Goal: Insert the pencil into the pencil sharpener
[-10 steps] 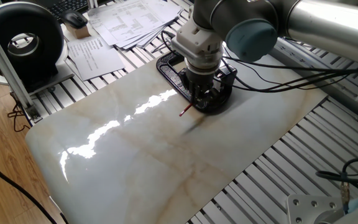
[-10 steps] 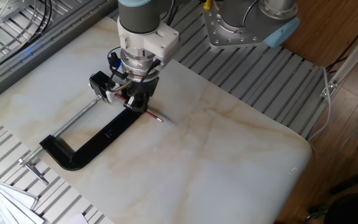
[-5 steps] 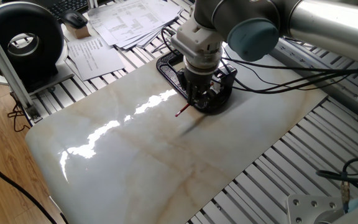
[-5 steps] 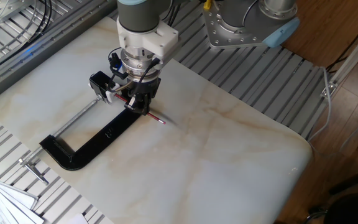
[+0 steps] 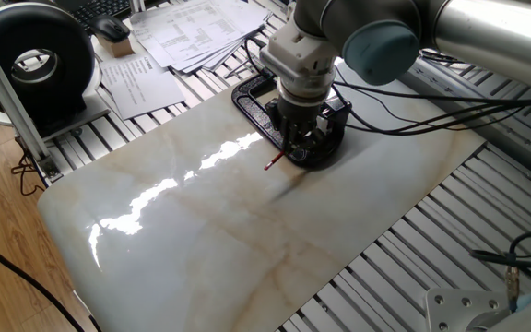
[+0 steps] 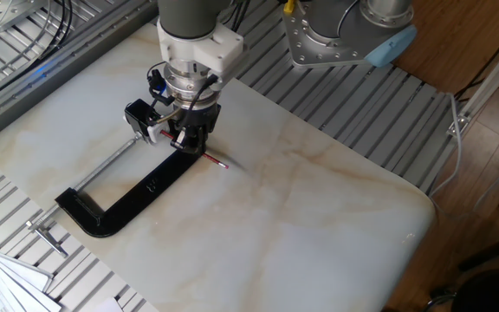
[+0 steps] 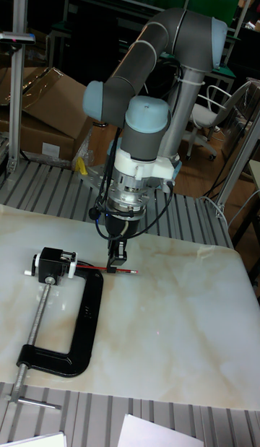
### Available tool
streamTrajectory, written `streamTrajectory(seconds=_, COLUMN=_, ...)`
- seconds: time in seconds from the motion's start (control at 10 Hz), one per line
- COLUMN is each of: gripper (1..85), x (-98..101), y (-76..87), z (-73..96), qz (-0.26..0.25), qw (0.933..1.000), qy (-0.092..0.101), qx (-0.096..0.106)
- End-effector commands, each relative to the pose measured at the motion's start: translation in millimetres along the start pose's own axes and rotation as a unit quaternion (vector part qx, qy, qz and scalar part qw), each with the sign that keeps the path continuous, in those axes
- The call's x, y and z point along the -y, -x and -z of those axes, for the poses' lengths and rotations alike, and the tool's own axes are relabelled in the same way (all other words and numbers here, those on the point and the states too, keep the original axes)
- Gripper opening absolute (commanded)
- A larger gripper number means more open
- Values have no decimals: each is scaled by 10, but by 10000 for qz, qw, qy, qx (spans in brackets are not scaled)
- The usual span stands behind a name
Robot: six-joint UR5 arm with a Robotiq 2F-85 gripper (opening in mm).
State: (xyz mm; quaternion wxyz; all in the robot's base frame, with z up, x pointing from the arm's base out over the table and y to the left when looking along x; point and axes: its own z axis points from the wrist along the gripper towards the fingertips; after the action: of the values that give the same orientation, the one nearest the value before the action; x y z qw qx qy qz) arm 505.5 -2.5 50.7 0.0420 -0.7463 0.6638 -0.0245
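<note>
The thin dark-red pencil [image 7: 97, 268] lies almost level just above the marble slab, and my gripper [image 7: 115, 260] is shut on its middle. Its free end [image 6: 220, 163] sticks out past the fingers, seen also as the pencil [image 5: 272, 165] in one fixed view. The other end reaches the white face of the pencil sharpener [image 7: 53, 265], a small black block [image 6: 140, 116]. Whether that end is inside the hole I cannot tell. The sharpener sits held in the black C-shaped clamp [image 7: 81, 324].
The clamp [image 6: 137, 196] lies flat on the marble slab [image 6: 301, 217], its screw rod [image 7: 32, 324] pointing toward the front edge. Papers [image 5: 182, 32] and a black round device [image 5: 35, 55] lie beyond the slab. Cables [image 5: 404, 92] trail behind the arm.
The gripper with the pencil drifted slightly away from the sharpener, then came back toward it. The clamp and sharpener stayed put.
</note>
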Motion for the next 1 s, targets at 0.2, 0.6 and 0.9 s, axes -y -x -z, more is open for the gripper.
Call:
streamTrajectory(seconds=0.2, gripper=10, x=25, y=-113, z=19, qz=29, qw=10000, qy=-30, qx=45)
streamTrajectory(seconds=0.6, gripper=10, x=27, y=-129, z=15, qz=22, qw=10000, qy=-51, qx=27)
streamTrajectory(seconds=0.9, gripper=10, x=21, y=-143, z=12, qz=7, qw=10000, qy=-58, qx=26)
